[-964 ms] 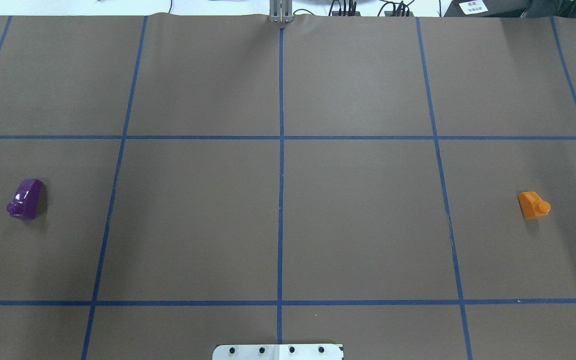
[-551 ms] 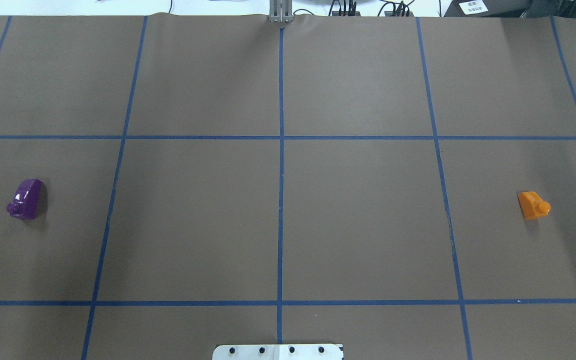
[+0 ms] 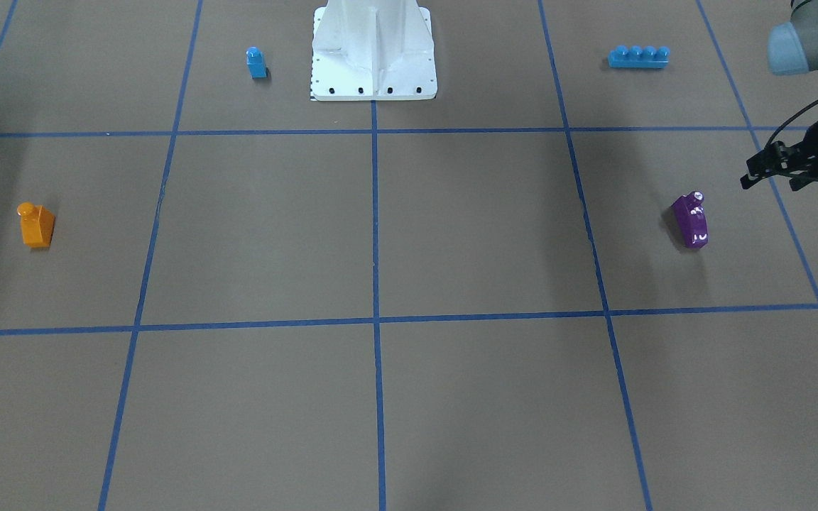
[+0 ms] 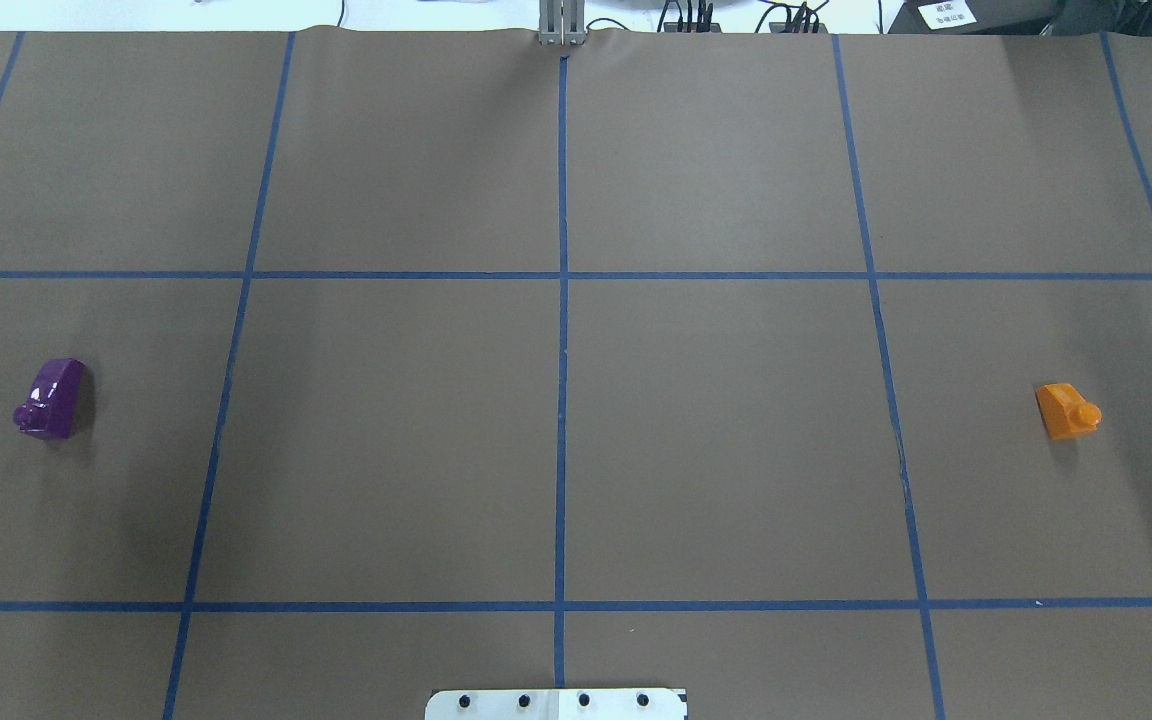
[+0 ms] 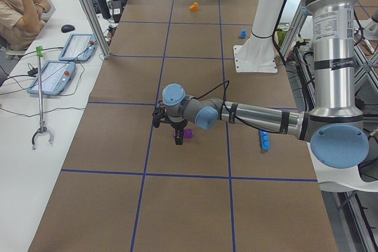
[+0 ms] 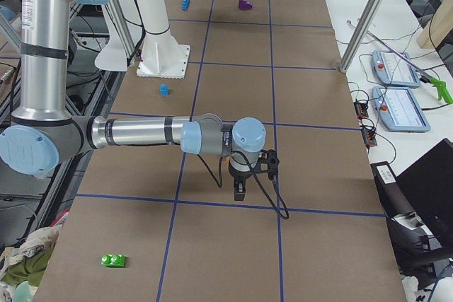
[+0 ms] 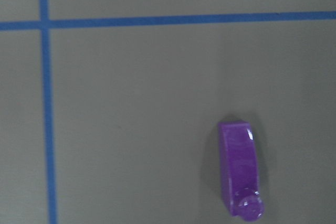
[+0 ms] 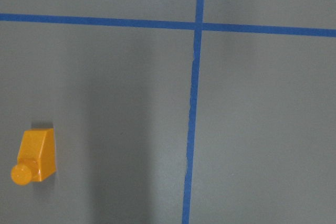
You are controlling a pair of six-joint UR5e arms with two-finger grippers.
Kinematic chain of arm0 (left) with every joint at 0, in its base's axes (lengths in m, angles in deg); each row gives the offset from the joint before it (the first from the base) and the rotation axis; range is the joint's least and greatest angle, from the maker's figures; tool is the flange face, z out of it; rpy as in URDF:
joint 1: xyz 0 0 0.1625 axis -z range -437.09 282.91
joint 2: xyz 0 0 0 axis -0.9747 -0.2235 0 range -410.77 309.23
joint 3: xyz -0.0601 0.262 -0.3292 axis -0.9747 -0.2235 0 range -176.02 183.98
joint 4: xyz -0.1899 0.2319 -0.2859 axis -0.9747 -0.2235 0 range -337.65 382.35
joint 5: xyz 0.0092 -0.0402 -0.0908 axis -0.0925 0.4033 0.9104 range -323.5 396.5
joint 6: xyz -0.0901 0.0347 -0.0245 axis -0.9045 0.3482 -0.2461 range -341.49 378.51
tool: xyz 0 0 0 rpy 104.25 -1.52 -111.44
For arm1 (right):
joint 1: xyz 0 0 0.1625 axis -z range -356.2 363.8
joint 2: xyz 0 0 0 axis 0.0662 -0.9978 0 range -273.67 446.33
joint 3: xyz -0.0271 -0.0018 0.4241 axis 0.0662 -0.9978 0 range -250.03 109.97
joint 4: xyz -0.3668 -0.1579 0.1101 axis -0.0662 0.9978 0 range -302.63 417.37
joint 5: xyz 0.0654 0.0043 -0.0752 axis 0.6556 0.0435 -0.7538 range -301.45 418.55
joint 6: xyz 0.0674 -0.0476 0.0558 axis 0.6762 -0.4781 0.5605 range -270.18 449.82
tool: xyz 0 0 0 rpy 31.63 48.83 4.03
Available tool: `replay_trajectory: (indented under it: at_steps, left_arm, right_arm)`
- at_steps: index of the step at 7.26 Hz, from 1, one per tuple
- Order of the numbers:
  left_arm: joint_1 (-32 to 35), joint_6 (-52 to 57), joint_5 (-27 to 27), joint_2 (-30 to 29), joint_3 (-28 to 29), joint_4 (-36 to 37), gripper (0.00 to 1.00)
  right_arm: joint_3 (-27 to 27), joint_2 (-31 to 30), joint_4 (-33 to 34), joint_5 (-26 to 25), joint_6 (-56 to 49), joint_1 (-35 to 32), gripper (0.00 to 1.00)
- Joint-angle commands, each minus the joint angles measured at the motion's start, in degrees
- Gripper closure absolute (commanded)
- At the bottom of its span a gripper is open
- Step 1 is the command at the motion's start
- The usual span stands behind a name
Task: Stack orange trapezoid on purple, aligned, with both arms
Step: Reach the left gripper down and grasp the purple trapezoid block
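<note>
One glossy orange trapezoid (image 4: 1066,411) at right, one glossy purple brick (image 4: 51,398) at left, each with one round stud. The left gripper (image 3: 771,182) has fingers apart, empty; the right gripper (image 6: 239,193) too.

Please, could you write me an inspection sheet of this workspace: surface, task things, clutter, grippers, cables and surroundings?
Surface: brown table with a blue tape grid.
Job's things: orange trapezoid and purple lie at opposite ends, both free, not stacked.
Clutter: small blue brick, long blue brick, green brick.
Grippers: left gripper beside the purple, not touching; right gripper above the table; jaws open on both.
Cables: black cable loops off the right wrist.
Surroundings: seated operator, pendants on a side bench.
</note>
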Motion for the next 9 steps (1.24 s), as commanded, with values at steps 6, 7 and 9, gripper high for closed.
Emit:
replay_trajectory:
  at_steps: [6, 7, 9]
  left_arm:
    - [-11.5, -6.5, -6.4, -6.4, 7.4, -1.6, 0.24]
    - [-12.0, -7.5, -6.5, -6.4, 7.4, -1.4, 0.82]
    - [-12.0, -7.0, -6.6, -6.4, 7.7, -1.1, 1.00]
  right_arm:
    - [-1.8, 0.0, -3.4, -1.0, 0.2, 2.6, 0.00]
    - [-1.9, 0.0, -3.4, -1.0, 0.0, 3.0, 0.00]
    - [-1.9, 0.0, -3.4, -1.0, 0.0, 3.1, 0.00]
